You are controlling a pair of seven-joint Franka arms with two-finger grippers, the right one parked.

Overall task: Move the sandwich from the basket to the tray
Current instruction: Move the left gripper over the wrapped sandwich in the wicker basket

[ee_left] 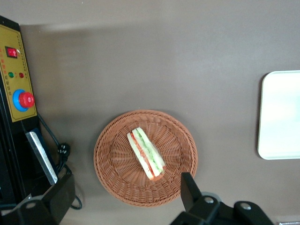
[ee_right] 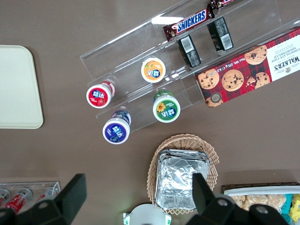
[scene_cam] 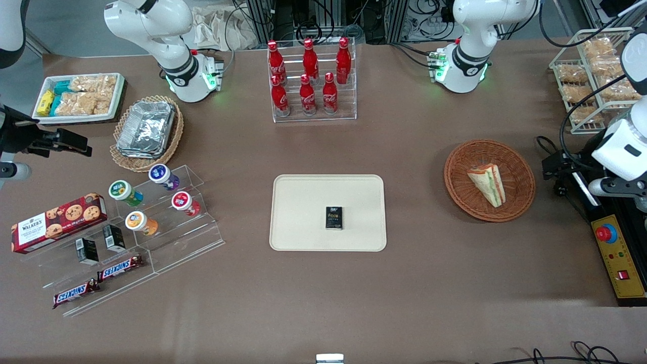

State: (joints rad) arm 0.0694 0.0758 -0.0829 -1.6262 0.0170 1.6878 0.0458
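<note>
the tool point(ee_left: 124, 201) hovers high above the basket point(ee_left: 112, 183), fingers spread wide and empty. the sandwich point(ee_left: 146, 153) lies inside the basket, well apart from the tray point(scene_cam: 303, 202). likely the approach step; next, descend and close on the sandwich.

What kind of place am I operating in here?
Likely a lab mock-up of a snack shop: cola bottles in an acrylic rack, Snickers bars, emergency-stop box. The open gripper hovers above the basket.

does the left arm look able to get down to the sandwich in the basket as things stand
Probably yes. The sandwich lies uncovered and alone in the basket, and the left arm's tool is open above the basket's rim, with nothing between them.
</note>
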